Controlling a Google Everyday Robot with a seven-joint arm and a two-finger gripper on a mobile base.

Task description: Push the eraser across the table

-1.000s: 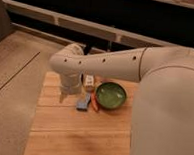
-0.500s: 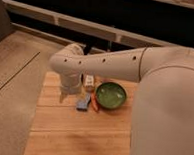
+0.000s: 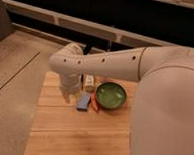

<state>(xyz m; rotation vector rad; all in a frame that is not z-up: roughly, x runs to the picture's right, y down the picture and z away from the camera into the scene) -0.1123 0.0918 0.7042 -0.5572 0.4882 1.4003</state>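
The light wooden table (image 3: 61, 132) fills the lower middle of the camera view. My white arm reaches in from the right and bends down over the table's far left part. The gripper (image 3: 68, 94) hangs at the end of the arm, just left of a flat blue block (image 3: 82, 102) and well above the tabletop. The black eraser does not show; the arm and gripper cover the spot beneath them.
A small white upright box (image 3: 90, 80) stands behind the blue block. An orange carrot-like item (image 3: 94, 103) lies between the blue block and a green bowl (image 3: 111, 95). The floor lies left of the table, a dark wall ledge behind it.
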